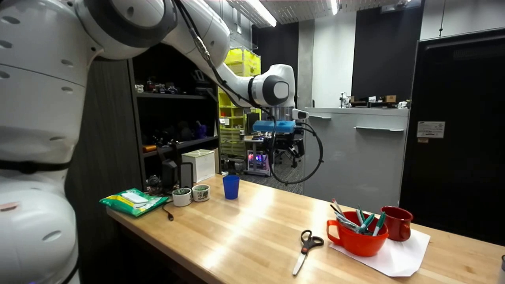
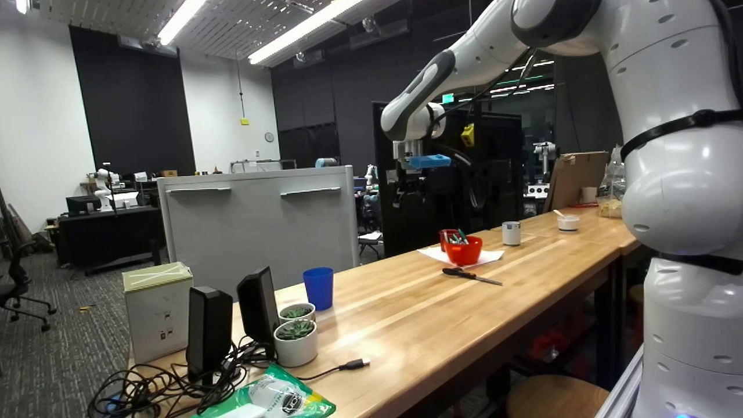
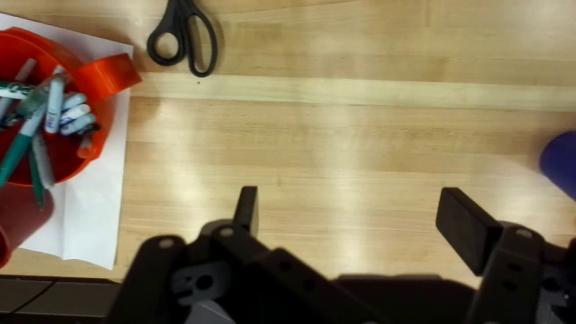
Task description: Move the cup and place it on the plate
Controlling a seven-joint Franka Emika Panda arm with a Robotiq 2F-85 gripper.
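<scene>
With gripper (image 3: 351,217) spread and empty above the tabletop (image 1: 244,236), looks already done, with wide red soup mug (image 1: 361,243) of markers (image 3: 54,102) on white paper (image 1: 406,256) near the far long edge, seemingly leaving nothing.

A white robot arm (image 1: 122,19) arches in from the left, its dark gripper (image 1: 291,152) hanging above a pale wooden table (image 1: 244,228). At right, a wide, low red cup (image 1: 359,243) with a handle, holding teal and white pens (image 1: 367,223), stands on a flat, angular white sheet-like plate (image 1: 406,258), a darker red mug (image 1: 397,227) behind it. Beside the plate lie black-handled scissors (image 1: 304,250); farther back, a small blue cup (image 1: 231,187).
</scene>
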